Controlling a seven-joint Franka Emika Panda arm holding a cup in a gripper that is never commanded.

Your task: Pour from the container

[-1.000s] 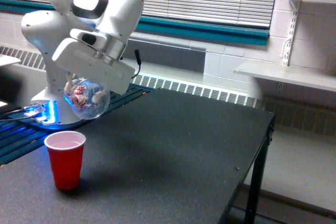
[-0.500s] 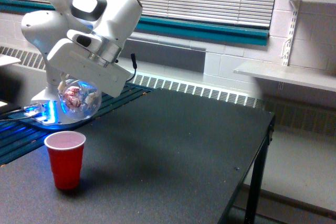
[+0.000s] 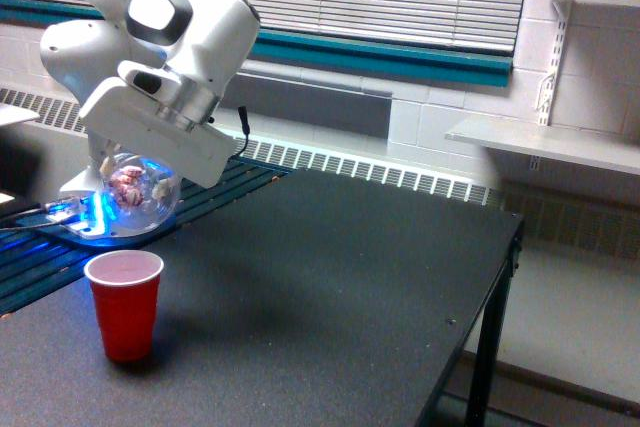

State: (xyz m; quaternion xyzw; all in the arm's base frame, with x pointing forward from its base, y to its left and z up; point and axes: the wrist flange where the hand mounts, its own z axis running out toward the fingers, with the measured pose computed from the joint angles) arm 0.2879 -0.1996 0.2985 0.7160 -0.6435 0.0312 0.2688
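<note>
A clear rounded container [image 3: 138,193] with small pink and white pieces inside hangs under the white arm's hand, tilted. My gripper [image 3: 135,179] is shut on the container; its fingers are mostly hidden behind the hand and the globe. The container floats just above and slightly behind a red cup [image 3: 124,304], which stands upright on the dark table [image 3: 330,287] near the exterior view's left. The red cup's inside looks pale pink.
The arm's base [image 3: 95,222] glows blue at the exterior view's left, on a slatted surface. The table's right edge drops off past a black leg [image 3: 487,347]. White shelves [image 3: 545,142] hang on the wall at the right. A radiator runs along the back wall.
The arm has swung the container toward the exterior view's left and slightly down, so it now sits more directly above the red cup. The cup has not moved.
</note>
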